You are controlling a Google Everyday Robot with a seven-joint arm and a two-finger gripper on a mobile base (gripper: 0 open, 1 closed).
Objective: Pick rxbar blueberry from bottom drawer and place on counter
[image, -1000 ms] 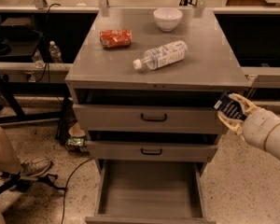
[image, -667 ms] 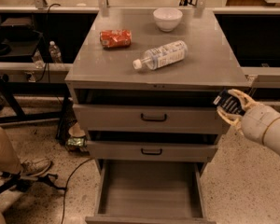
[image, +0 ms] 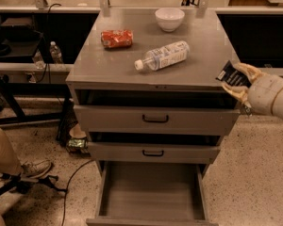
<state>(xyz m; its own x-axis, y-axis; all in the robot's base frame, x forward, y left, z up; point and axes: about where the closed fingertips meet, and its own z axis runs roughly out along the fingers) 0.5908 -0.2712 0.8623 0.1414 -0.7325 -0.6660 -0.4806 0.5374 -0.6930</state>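
My gripper (image: pixel 237 81) is at the right edge of the cabinet, level with the counter (image: pixel 113 62), and is shut on the rxbar blueberry (image: pixel 232 76), a small dark wrapper with white print. The bar hangs over the counter's front right corner, tilted, held between the tan fingers (image: pixel 247 69). The bottom drawer (image: pixel 151 192) stands pulled open below, its grey floor bare.
On the counter lie a clear plastic bottle (image: pixel 162 55) on its side, a red crumpled can (image: pixel 116 38) and a white bowl (image: pixel 170 19). Two upper drawers (image: pixel 155 119) with black handles stand slightly open. A person's leg and shoe (image: pixel 19 166) are at left.
My gripper has risen with the bar from beside the top drawer front to counter height and shifted slightly toward the counter's corner.
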